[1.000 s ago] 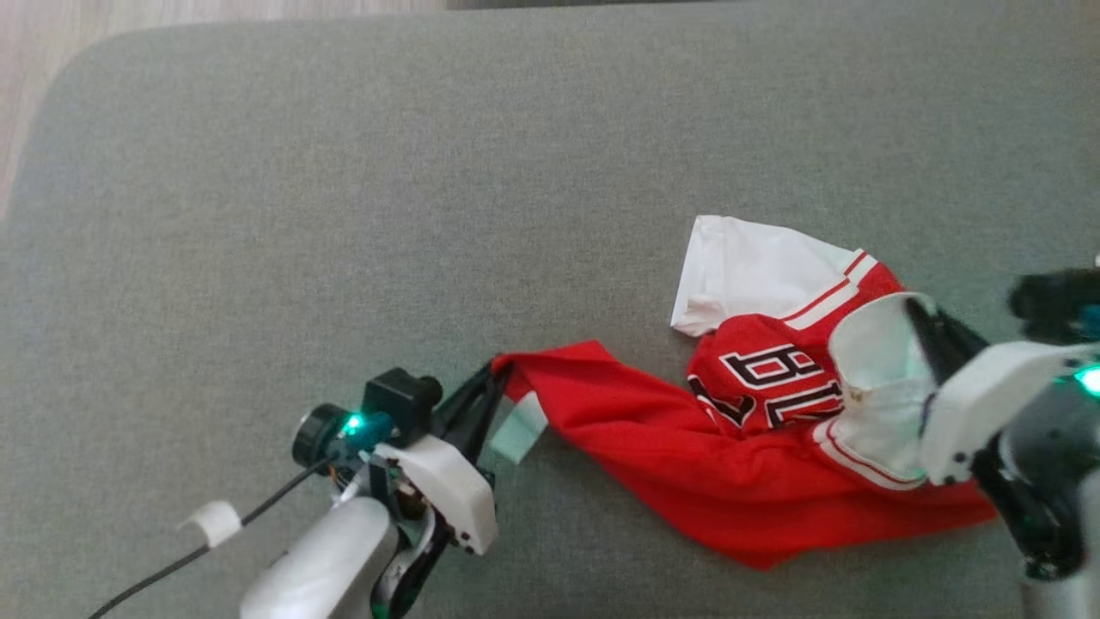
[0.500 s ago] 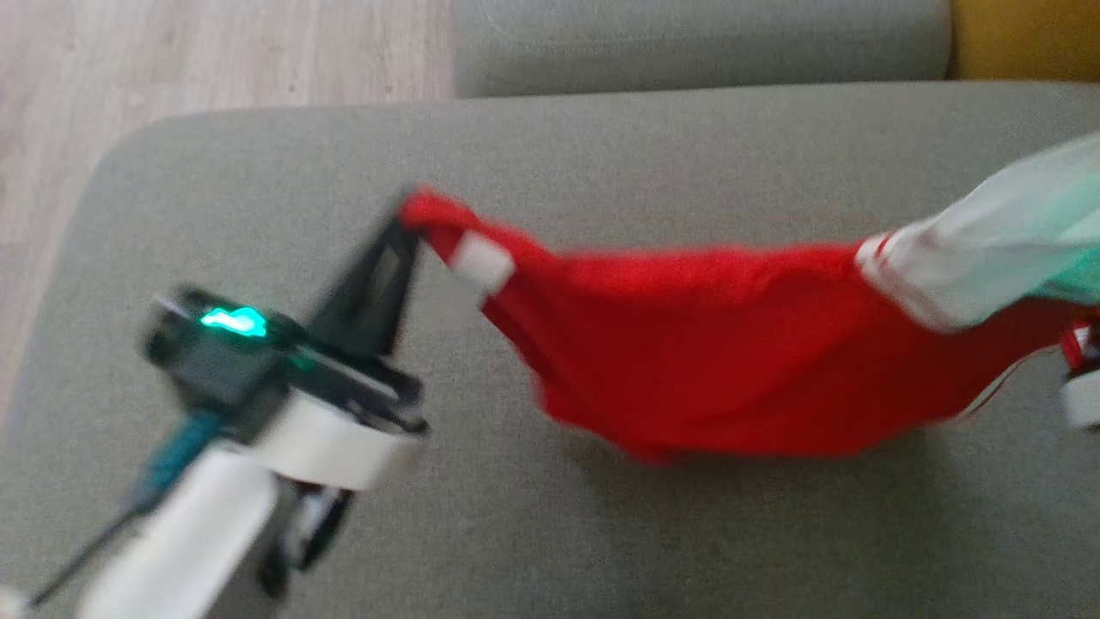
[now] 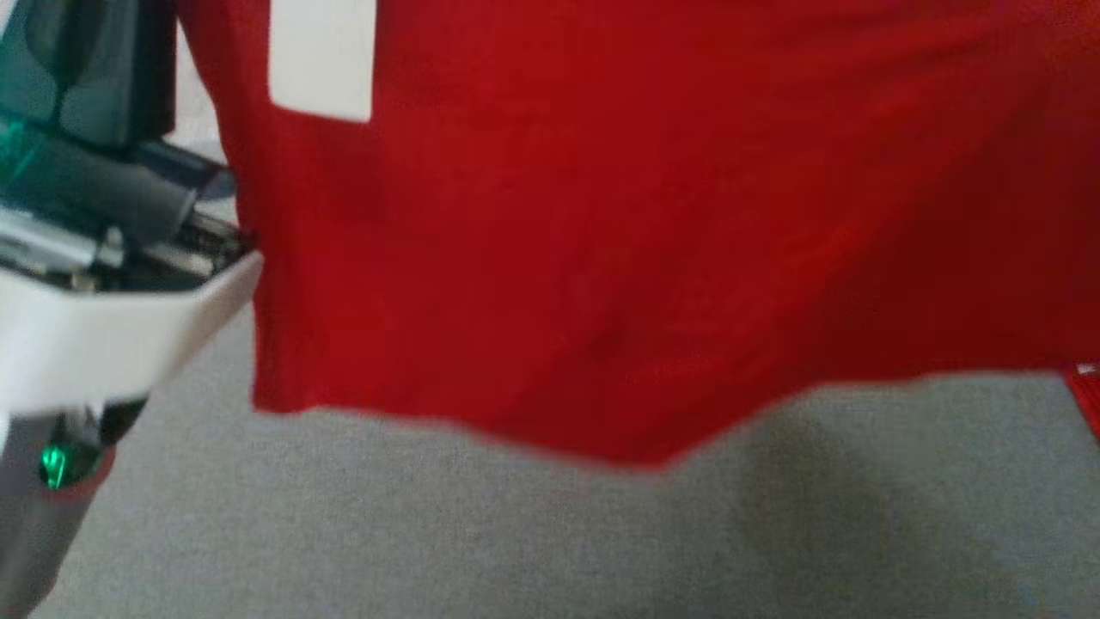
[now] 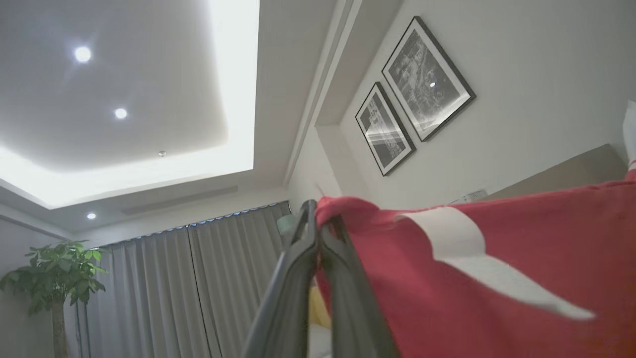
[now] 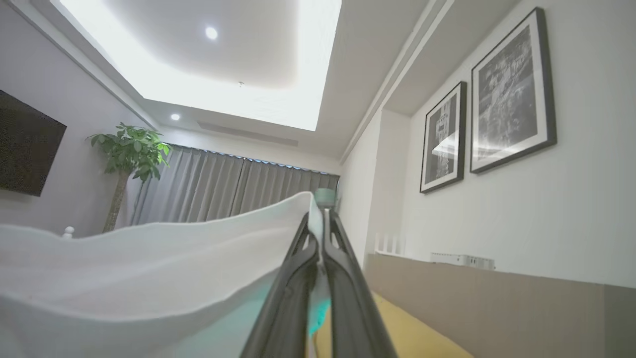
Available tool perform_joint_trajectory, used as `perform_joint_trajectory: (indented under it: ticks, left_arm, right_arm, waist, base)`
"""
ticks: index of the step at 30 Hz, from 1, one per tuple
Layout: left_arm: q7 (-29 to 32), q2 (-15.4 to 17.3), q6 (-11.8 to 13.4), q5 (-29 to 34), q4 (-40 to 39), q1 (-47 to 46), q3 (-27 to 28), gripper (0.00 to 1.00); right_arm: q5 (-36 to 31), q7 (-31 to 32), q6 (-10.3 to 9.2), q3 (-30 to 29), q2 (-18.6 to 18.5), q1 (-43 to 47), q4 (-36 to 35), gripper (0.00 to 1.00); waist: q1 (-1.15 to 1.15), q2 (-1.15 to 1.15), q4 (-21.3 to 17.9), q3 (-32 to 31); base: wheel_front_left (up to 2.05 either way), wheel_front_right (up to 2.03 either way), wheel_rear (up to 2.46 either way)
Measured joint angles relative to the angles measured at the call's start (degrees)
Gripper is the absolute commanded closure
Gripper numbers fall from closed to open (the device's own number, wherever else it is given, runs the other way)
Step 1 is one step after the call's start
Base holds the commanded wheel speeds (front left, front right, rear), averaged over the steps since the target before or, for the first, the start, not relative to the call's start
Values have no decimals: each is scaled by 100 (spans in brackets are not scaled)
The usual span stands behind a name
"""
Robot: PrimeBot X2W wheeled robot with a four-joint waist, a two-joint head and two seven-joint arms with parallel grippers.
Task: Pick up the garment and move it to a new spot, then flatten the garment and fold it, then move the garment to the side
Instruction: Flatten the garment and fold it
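Garment (image 3: 653, 241): red, held up in the air and spread close in front of the head camera. Its lower hem hangs apart from the grey cushion (image 3: 516, 533) below and throws a soft shadow on it.

White label (image 3: 322, 60): a plain rectangle near the garment's upper left corner. Any print on it cannot be made out.

Left gripper (image 4: 318, 219): its 2 fingers are pressed together on a red corner of the garment and point slightly up toward the curtains. In the head view its pale wrist housing (image 3: 103, 327) sits at the left edge, just beside the cloth, with a green light (image 3: 53, 464) below it.

Right gripper (image 5: 322, 214): its fingers are clamped on the garment's white panel (image 5: 149, 258) and also aim upward. The panel sags away to that view's left.

The wrist views add the room, which the head view lacks:
- grey curtains (image 4: 198, 288)
- a potted plant (image 5: 130, 149)
- 2 framed pictures (image 5: 512, 94) on the pale wall

The right wrist view alone shows a dark screen (image 5: 27, 144).
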Motion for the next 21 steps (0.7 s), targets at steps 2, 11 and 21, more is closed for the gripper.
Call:
perform_joint_trajectory:
  ticks: [2, 11, 21]
  left_arm:
    - [90, -15, -9, -164, 171, -82, 5, 100]
    - [-664, -1022, -747, -1365, 3392, -755, 41, 100]
    - [-1986, -1708, -1425, -1551, 6705, -2395, 414, 100]
  right_arm:
    - [133, 53, 0, 51, -7, -180, 299, 100]
    - [495, -326, 0, 1022, 214, -1413, 2947, 100]
    - [370, -1478, 0, 1733, 762, -3379, 5312, 100]
  waist:
    - [0, 0, 8, 68]
    - [3, 0, -4, 671]
    - [0, 0, -377, 838]
  base:
    - [0, 0, 0]
    - [0, 0, 0]
    - [0, 0, 0]
